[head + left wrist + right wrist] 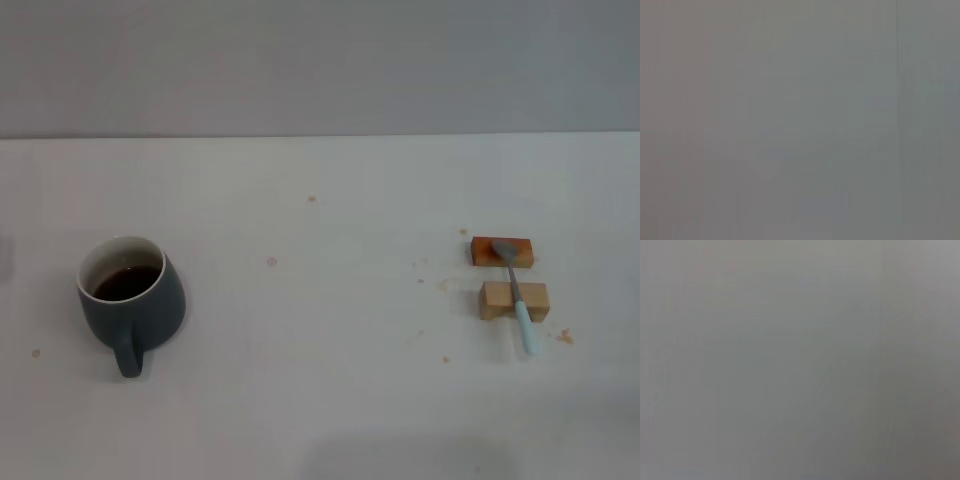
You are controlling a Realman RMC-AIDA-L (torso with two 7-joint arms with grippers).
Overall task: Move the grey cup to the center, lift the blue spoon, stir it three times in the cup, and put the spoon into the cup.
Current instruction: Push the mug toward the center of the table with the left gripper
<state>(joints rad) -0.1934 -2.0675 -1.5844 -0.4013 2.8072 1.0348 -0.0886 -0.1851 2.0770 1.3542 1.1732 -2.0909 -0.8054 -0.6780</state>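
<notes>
The grey cup (131, 301) stands upright on the white table (320, 330) at the left in the head view, its handle pointing toward the front edge, with dark liquid inside. The blue spoon (516, 292) lies at the right across two small wooden blocks, its metal bowl on the far reddish block (484, 251) and its pale blue handle running past the near block (497, 300) toward the front. Neither gripper shows in any view. Both wrist views show only a plain grey surface.
A grey wall rises behind the table's far edge. Small brown specks dot the tabletop near the blocks and in the middle. Open tabletop lies between the cup and the blocks.
</notes>
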